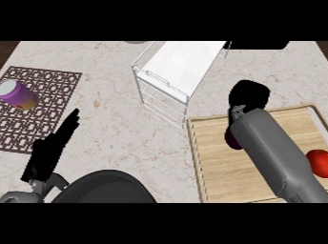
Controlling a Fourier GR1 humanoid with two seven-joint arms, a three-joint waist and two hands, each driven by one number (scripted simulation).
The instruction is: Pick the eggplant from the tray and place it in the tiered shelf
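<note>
Resting low on the worktop (125, 128), my left hand (51, 152) had fingers straight and spread, holding nothing. On the wooden tray (216, 162) sat a tomato (323, 163). My right hand (248, 97) curled over the tray's far edge; eggplant (231, 138) peeked beside my wrist, grip unclear. Beyond: white tiered shelf (170, 76), purple can (17, 94) on a mat (47, 86).
</note>
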